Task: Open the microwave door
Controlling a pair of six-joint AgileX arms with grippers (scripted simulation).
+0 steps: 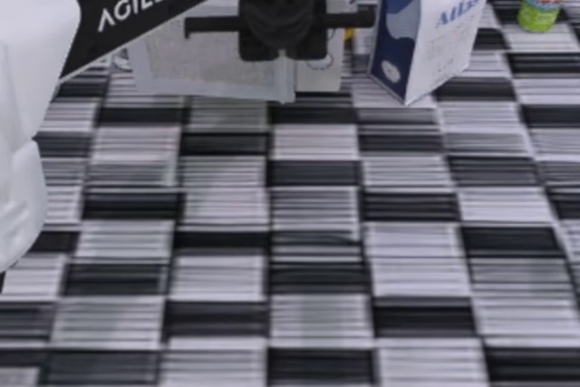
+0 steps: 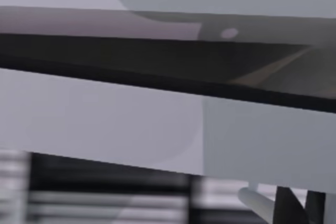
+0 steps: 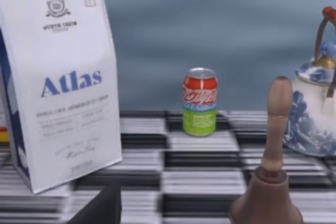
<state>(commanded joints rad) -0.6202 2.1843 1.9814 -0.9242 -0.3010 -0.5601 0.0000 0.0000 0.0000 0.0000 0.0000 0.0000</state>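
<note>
Microwave [image 1: 313,74] sits at the tabletop's [image 1: 317,251] far edge, microwave door [image 1: 213,65] facing you. Left end effector [image 1: 276,20] covers it; finger state cannot be told. Door: rigid, light, hinged; take its free edge.

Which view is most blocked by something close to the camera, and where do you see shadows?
Left wrist view: the microwave fills almost all of it, with a soft rounded shadow on its pale surface. Top view: the left arm and left claw hide the microwave's top; lighting is even. Right wrist view: unblocked, the carton and can evenly lit.
</note>
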